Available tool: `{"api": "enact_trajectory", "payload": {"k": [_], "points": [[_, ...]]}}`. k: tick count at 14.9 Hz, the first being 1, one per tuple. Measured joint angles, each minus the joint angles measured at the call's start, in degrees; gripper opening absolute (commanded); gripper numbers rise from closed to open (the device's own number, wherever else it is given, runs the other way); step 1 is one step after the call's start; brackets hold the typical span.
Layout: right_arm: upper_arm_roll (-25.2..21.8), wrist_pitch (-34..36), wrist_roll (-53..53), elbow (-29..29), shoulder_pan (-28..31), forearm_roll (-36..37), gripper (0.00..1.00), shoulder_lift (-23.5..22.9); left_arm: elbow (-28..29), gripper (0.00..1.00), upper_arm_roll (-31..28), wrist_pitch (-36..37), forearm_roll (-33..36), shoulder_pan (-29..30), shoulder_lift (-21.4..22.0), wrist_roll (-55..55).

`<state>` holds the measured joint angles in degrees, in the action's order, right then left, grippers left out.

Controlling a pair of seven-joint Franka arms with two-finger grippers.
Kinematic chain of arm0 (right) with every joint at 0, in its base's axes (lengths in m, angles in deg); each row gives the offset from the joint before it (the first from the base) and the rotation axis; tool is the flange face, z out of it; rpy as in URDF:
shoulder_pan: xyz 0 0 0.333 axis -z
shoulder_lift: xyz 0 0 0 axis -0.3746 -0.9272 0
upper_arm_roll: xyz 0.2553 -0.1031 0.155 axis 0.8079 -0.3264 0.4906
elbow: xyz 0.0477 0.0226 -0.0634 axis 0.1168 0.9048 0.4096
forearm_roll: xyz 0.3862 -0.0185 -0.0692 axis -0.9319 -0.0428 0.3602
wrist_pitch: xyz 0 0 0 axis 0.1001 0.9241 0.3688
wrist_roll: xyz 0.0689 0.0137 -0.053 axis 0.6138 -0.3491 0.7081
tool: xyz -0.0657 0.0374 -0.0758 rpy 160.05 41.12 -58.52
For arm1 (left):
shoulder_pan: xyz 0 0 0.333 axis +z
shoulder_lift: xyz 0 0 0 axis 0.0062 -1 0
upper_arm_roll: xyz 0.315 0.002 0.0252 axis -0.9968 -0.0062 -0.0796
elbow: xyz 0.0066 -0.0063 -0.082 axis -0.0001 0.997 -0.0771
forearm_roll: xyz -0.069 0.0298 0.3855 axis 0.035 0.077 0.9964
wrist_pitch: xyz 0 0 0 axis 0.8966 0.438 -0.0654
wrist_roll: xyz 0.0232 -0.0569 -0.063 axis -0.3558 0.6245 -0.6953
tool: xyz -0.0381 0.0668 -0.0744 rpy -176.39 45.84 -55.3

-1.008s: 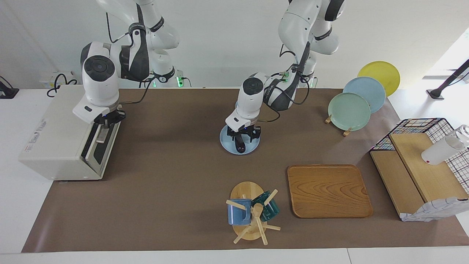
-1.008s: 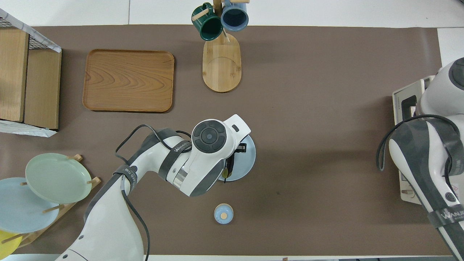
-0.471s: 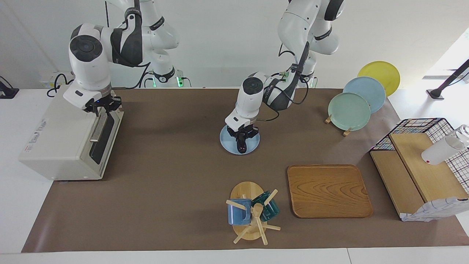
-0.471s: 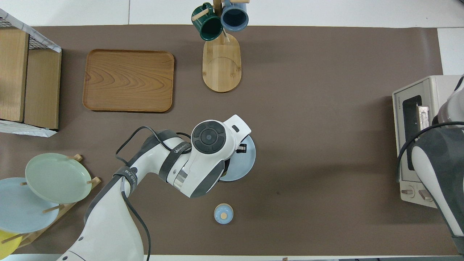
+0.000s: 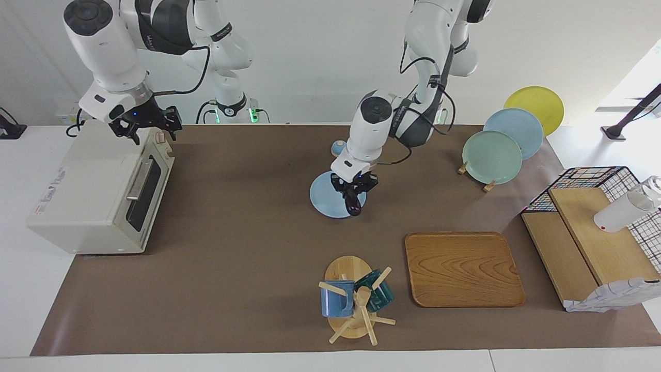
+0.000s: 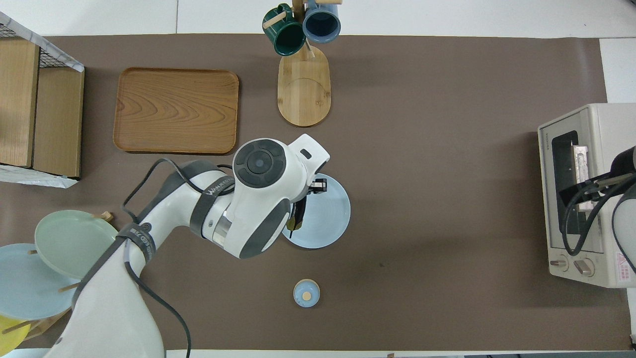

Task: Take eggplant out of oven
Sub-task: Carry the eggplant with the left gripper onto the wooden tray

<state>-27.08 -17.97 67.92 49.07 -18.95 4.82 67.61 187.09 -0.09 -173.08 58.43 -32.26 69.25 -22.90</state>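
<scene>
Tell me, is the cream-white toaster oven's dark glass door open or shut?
Shut. The cream-white toaster oven's dark glass door stands flush against its front, metal bar handle up, not dropped down.

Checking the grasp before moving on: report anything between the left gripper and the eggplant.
Nothing visible. The left gripper is shut on the eggplant, holding it over the blue plate. The oven door is closed; the right gripper hangs open above it.

Bare mat (image 5: pixel 237 217) between oven (image 5: pixel 98 191) and plate (image 5: pixel 328 199)

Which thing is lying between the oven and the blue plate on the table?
Nothing. Between the oven and the blue plate only bare brown mat shows, clearest in the overhead view.
</scene>
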Motion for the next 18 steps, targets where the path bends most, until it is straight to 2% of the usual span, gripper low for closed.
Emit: {"api": "enact_trajectory", "payload": {"k": [2, 5, 8, 12, 15, 16, 17, 18], "points": [[-0.08, 0.04, -0.48, -0.03, 0.47, -1.54, 1.00, -0.03, -4.23, 0.00, -0.20, 2.61, 0.00, 5.44, -0.55, 3.47], [-0.13, 0.04, -2.66, -0.19, 0.65, -2.59, 1.00, -0.17, -7.68, 0.00, -0.44, 5.23, 0.00, 14.80, -2.75, 13.34], [-0.30, 0.07, -3.68, -0.96, 0.49, -2.69, 1.00, -1.83, -10.82, 0.00, -0.56, 5.38, 0.87, 21.98, -7.77, 21.04], [-3.81, 0.08, -3.92, -2.76, -3.38, -2.72, 1.00, -4.12, -19.56, 0.00, -0.53, 2.60, 2.47, 26.55, -17.92, 24.84], [-6.36, 1.00, -4.21, -3.22, -5.14, -2.72, 1.00, -3.98, -19.64, 0.00, -0.16, -0.78, 3.64, 26.82, -20.25, 25.71], [-6.81, 1.20, -4.21, -3.33, -5.25, -2.72, 1.00, -3.85, -19.35, 0.13, 0.04, -1.02, 3.79, 26.77, -20.25, 25.74], [-6.97, 1.23, -4.21, -3.42, -5.36, -2.73, 1.00, -3.78, -19.30, 0.97, 0.12, -1.02, 3.91, 26.69, -20.25, 25.78], [-7.07, 1.23, -4.21, -3.48, -5.68, -2.73, 1.00, -3.75, -19.30, 1.00, 0.13, -1.02, 4.01, 26.63, -20.22, 25.97]]}}
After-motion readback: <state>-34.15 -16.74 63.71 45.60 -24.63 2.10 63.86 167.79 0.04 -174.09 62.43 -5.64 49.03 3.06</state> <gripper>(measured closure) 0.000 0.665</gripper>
